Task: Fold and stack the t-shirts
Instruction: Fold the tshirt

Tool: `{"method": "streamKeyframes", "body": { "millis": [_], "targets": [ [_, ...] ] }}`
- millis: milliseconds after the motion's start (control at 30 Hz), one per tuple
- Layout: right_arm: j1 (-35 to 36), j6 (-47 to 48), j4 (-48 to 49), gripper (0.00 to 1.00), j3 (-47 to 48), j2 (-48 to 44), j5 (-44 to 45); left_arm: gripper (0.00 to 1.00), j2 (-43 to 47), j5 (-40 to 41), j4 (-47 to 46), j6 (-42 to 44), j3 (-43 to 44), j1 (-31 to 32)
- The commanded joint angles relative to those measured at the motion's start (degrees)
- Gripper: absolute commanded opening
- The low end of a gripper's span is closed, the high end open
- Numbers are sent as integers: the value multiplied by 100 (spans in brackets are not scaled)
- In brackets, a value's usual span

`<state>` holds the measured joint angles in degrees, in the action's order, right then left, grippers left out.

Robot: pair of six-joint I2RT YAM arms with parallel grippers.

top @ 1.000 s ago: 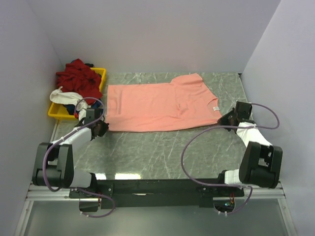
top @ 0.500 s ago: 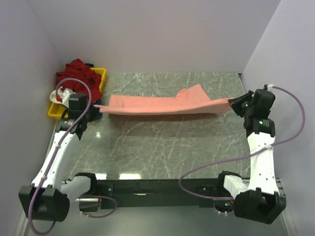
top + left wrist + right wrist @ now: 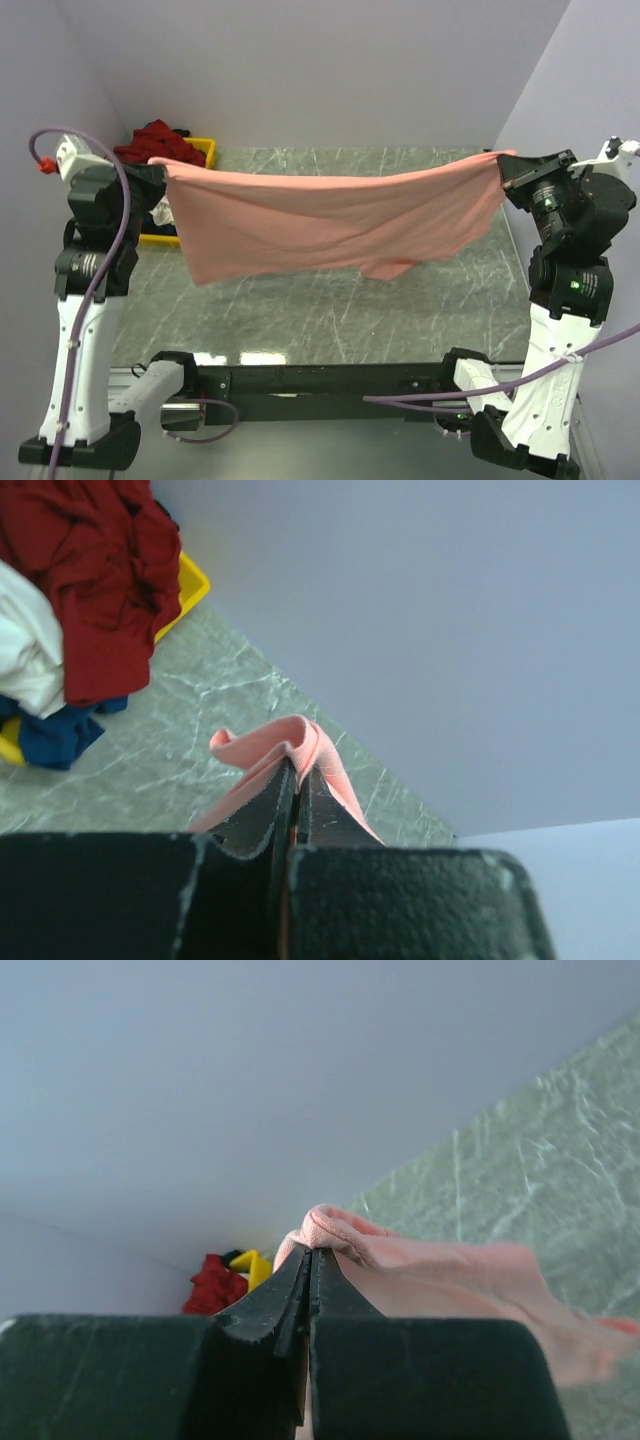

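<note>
The salmon-pink t-shirt hangs stretched in the air between both grippers, high above the table, its lower part sagging toward the middle. My left gripper is shut on the shirt's left end; in the left wrist view a pink fold pokes out past the closed jaws. My right gripper is shut on the right end; in the right wrist view the pink cloth bunches at the tips. Dark red, white and blue shirts lie piled in the tray.
The yellow tray stands at the back left of the green marble table, mostly hidden behind my left arm. Pale walls close the back and both sides. Purple cables loop off both arms.
Both arms have risen and lifted the salmon-pink shirt from the table into the air. It was flat a second ago and now hangs spread between the grippers.
</note>
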<state>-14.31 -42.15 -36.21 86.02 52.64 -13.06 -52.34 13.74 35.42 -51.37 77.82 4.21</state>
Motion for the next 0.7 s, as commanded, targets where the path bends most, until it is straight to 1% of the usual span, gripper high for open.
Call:
{"method": "streamKeyframes", "body": {
  "millis": [0, 67, 200, 233, 267, 300, 333, 367, 400, 433, 500, 533, 633, 667],
  "targets": [
    [-55, -100, 394, 0, 310, 438, -39, 0, -645, 42, -280, 207, 435, -34],
    [-55, -144, 763, 0, 415, 667, -144, 0, -1154, -28, -578, 207, 672, -60],
    [-55, -249, 1475, 0, 556, 1484, -232, 0, -2173, -274, -1062, 259, 1251, -183],
    [-46, -250, 1702, 0, 713, 1660, -250, 0, -2619, -362, -1159, 286, 1558, -236],
    [-37, -267, 1835, 0, 802, 1827, -267, 0, -2850, -441, -1238, 295, 1735, -262],
    [-46, -311, 1941, 0, 898, 2185, -311, 0, -3096, -555, -1335, 295, 1945, -289],
    [-46, -355, 2064, 0, 1195, 2372, -346, 0, -3542, -617, -1388, 295, 2165, -315],
    [-37, -390, 2152, 0, 1363, 2556, -399, 0, -3773, -687, -1432, 286, 2611, -333],
    [-46, -434, 2222, 0, 1722, 2897, -434, 0, -3975, -827, -1450, 269, 2859, -359],
    [-37, -469, 2258, 0, 1934, 3066, -478, 0, -4351, -881, -1441, 260, 3375, -385],
    [-29, -487, 2258, 0, 2374, 3469, -478, 0, -4679, -969, -1389, 268, 3913, -403],
    [-28, -478, 2180, 0, 2802, 3594, -478, 0, -4915, -1039, -1354, 294, 4351, -403],
    [-28, -461, 2030, 0, 3358, 3894, -478, 0, -5128, -1110, -1353, 339, 4811, -403],
    [-28, -452, 2012, 0, 3351, 3877, -478, 0, -5120, -1127, -1380, 347, 4795, -403]
  ]
}}
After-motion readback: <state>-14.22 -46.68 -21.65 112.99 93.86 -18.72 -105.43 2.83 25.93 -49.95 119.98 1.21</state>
